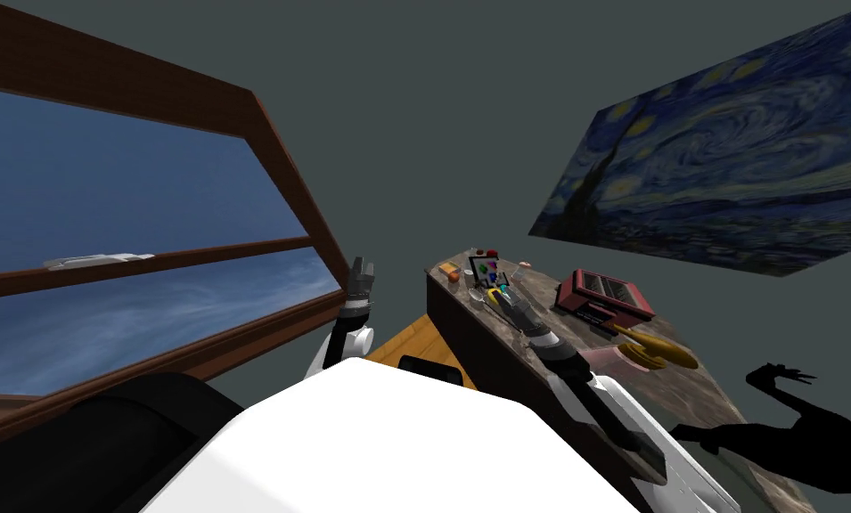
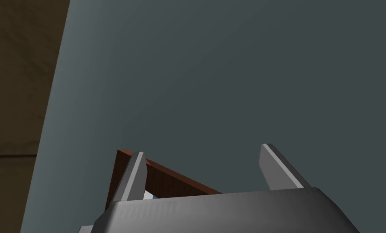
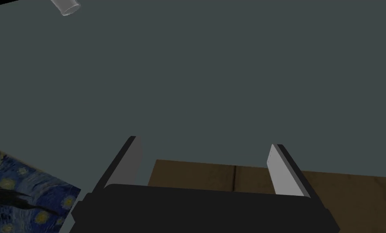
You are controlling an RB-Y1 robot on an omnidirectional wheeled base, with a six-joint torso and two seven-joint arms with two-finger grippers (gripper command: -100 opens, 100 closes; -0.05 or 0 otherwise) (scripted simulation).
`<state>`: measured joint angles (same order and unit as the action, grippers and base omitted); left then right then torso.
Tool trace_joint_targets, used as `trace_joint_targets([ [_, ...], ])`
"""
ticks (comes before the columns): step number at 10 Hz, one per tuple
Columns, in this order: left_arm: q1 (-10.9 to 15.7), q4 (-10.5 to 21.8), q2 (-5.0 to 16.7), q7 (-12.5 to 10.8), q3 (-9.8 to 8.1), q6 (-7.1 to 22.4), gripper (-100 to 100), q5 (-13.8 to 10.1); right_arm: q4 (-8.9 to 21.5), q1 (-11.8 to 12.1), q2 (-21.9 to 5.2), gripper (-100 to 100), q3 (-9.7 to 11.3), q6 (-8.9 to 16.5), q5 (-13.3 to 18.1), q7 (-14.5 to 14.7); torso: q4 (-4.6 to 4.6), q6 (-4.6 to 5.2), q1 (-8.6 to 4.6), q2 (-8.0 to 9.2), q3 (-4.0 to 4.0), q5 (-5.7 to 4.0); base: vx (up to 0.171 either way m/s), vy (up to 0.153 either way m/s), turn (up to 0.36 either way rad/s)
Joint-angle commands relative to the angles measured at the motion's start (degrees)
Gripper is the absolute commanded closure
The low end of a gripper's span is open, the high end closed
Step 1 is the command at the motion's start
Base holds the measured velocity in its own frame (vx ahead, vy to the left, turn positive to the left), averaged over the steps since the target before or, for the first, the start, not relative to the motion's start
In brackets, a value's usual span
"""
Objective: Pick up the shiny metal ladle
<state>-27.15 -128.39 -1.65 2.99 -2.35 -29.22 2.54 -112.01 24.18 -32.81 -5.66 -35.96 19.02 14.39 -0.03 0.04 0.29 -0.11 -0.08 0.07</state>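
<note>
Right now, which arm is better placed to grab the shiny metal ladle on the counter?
Right. The right gripper, open, reaches over the brown marbled counter close to the small silvery ladle; the left gripper, also open, is raised by the wood-framed window, off the counter.

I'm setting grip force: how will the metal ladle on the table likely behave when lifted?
The ladle looks like smooth silvery metal, so probably stiff, and slippery in the thin-fingered right gripper. Its rounded bowl seems to sit at one end, so it may tip bowl-down if pinched by the handle.
</note>
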Motion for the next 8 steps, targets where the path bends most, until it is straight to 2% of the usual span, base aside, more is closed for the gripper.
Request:
trace_joint_targets([
  [1, 0.0, 0.0, 0.0, 0.0, 0.0, 0.0, 0, 0.0, 1.96, -0.68, -2.86, -100, 0.39, -0.19, 2.43, 1.32, 0.0, 0.0, 0.0, 0.0, 0.0, 0.0, 0.035, 0.063, 0.112],
  [2, 0.0, 0.0, 0.0, 0.0, 0.0, 0.0, 0, 0.0, 1.96, -0.68, -3.34, -100, 0.39, -0.19, 2.43, 1.32, 0.01, -0.01, 0.0, 0.02, 0.02, 0.0, 0.032, 0.05, 0.079],
  [3, 0.0, 0.0, 0.0, 0.0, 0.0, 0.0, 0, 0.0, 3.58, -1.16, -5.6, -100, 0.82, -0.31, 4.43, 2.45, 0.01, 0.0, -0.04, 0.05, 0.03, -0.01, 0.042, 0.052, 0.148],
  [4, 0.0, 0.0, 0.0, 0.0, 0.0, 0.0, 0, 0.0, 3.58, -1.16, -5.99, -100, 0.82, -0.31, 4.43, 2.45, 0.01, -0.02, -0.04, 0.01, 0.01, -0.01, 0.041, 0.044, 0.052],
  [6, 0.0, 0.0, 0.0, 0.0, 0.0, 0.0, 0, 0.0, 6.69, -2.1, -10.12, -100, 1.93, -0.45, 8.3, 4.83, 0.01, -0.01, -0.05, 0.0, 0.01, -0.01, 0.049, 0.065, 0.127],
  [7, 0.0, 0.0, 0.0, 0.0, 0.0, 0.0, 0, 0.0, 6.91, -2.1, -11.44, -100, 1.93, -0.45, 8.38, 4.83, 0.0, -0.02, 0.04, -0.02, -0.01, 0.0, 0.042, 0.072, 0.058],
  [8, 0.0, 0.0, 0.0, 0.0, 0.0, 0.0, 0, 0.0, 8.59, -2.54, -13.29, -100, 2.61, -0.47, 10.31, 6.06, 0.0, 0.02, 0.04, 0.02, 0.01, 0.01, 0.048, 0.079, 0.08],
])
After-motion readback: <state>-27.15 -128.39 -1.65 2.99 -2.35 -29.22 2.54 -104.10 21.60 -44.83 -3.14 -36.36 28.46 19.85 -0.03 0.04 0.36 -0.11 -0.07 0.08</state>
